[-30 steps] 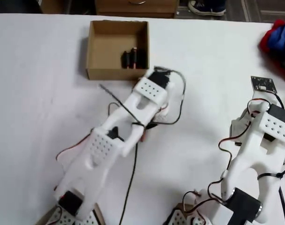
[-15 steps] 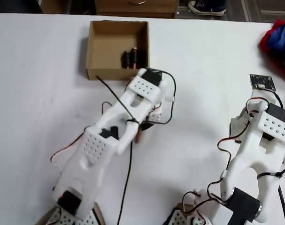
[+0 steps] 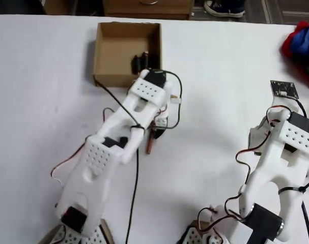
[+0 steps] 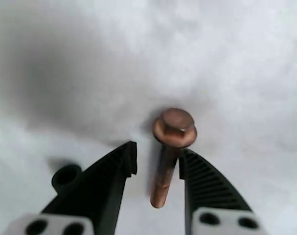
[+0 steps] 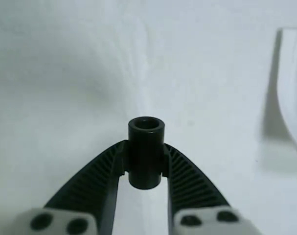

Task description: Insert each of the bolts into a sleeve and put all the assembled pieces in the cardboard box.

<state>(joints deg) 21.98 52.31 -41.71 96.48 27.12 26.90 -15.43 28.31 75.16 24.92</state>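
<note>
Here, a copper-coloured hex-head bolt [image 4: 173,128] is flanked by the parted jaws of the left gripper [image 4: 158,155], while a black cylindrical sleeve [image 5: 146,131] is clenched in the right gripper [image 5: 146,159]

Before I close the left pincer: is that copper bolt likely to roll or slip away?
It may well roll: the bolt has a round, smooth-looking shank, though its wider hex head should make it swing in an arc. It looks like solid metal, so probably stiff and heavy for its size.
</note>
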